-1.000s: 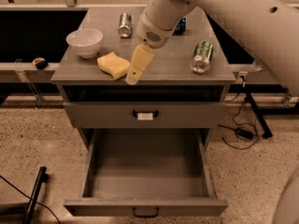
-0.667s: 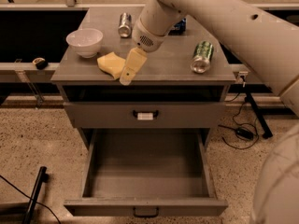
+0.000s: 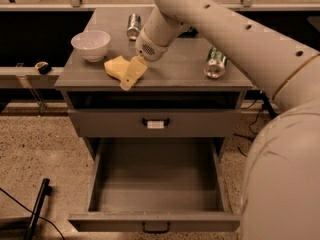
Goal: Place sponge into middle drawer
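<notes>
The pale yellow sponge (image 3: 115, 66) lies on the grey cabinet top (image 3: 175, 66), right of the white bowl (image 3: 91, 44). My gripper (image 3: 128, 79) reaches down from the arm at the upper right and sits at the sponge's right edge, overlapping it near the top's front edge. The middle drawer (image 3: 157, 179) is pulled wide open below and is empty, with its dark handle (image 3: 156, 227) at the bottom front. Above it, the drawer front with the white tag (image 3: 155, 124) is closed.
A can (image 3: 133, 25) lies at the back of the cabinet top and a green can (image 3: 215, 63) lies on its side at the right. A black pole (image 3: 37, 209) lies on the floor at the lower left. My arm fills the right side.
My gripper has moved left and toward the sponge and now overlaps its right edge. The sponge, bowl and cans have not moved. The drawer stays open.
</notes>
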Controlling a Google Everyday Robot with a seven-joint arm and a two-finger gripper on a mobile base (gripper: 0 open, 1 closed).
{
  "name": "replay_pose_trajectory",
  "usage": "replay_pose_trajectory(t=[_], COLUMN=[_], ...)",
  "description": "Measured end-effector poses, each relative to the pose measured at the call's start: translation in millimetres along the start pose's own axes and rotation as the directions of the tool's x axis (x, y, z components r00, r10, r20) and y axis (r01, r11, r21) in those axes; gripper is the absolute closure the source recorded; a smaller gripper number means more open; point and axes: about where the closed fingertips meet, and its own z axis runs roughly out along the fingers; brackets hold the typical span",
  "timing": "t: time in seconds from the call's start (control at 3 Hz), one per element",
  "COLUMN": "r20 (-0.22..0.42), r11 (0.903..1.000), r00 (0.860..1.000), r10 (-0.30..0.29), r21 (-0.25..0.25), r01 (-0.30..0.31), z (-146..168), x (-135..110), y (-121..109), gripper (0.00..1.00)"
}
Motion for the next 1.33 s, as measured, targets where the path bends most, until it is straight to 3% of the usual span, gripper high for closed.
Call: replay_pose_trajectory(t=[0.67, 1.0, 1.33], r20=[0.055, 0.093, 0.181], r11=[0.9987, 0.9988, 0.995], r00=[0.998, 0.996, 0.98], r10=[0.04, 0.003, -0.081], r21=[-0.033, -0.05, -0.042], r01=[-0.038, 0.002, 0.09], z=[21.6, 16.6, -3.3], x=[-5.6, -11.5, -14.1], y=[0.7, 10.4, 28.5], gripper=[0.58, 0.81, 1.0])
